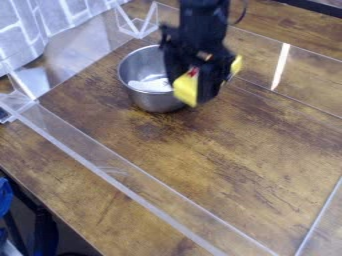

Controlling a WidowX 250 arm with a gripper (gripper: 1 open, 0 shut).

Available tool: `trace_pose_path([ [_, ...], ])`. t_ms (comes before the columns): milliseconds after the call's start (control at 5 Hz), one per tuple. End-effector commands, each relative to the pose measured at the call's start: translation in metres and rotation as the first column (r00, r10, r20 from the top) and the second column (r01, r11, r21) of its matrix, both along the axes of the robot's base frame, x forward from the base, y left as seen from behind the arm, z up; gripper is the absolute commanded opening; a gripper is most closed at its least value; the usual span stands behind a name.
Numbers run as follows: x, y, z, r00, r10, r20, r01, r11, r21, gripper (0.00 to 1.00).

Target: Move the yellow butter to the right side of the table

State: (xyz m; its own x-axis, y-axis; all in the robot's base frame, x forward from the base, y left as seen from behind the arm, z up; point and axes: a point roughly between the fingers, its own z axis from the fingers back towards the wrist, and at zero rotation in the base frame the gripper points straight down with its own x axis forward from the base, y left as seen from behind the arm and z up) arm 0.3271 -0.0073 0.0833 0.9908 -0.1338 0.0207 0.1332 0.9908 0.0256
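Observation:
The yellow butter (187,90) is a small bright yellow box hanging in the air, tilted, just right of the steel bowl (150,80). My gripper (195,76) is shut on the butter, its black fingers pointing down and clamped on the box's upper part. The black arm rises out of the top of the camera view. Below lies the dark brown wood-plank table (227,170) with low clear walls around it. Motion blur softens the gripper's outline.
The steel bowl sits at the back left of the table, with something pale inside. A clear rail (94,165) runs along the table's front-left edge. Grey and white patterned cloth stands beyond the left corner.

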Motion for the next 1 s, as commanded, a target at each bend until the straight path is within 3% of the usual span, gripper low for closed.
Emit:
trace_pose_path([
  [0, 0.006, 0.015, -0.003, 0.999, 0.003, 0.052, -0.002, 1.000, -0.006, 0.00],
  [200, 0.015, 0.020, -0.009, 0.998, -0.001, 0.063, 0.002, 1.000, -0.004, 0.00],
  [600, 0.033, -0.007, 0.026, 0.991, -0.034, 0.127, 0.036, 0.999, -0.014, 0.00],
  [800, 0.057, -0.038, 0.029, 0.988, -0.071, 0.135, 0.074, 0.997, -0.021, 0.00],
])
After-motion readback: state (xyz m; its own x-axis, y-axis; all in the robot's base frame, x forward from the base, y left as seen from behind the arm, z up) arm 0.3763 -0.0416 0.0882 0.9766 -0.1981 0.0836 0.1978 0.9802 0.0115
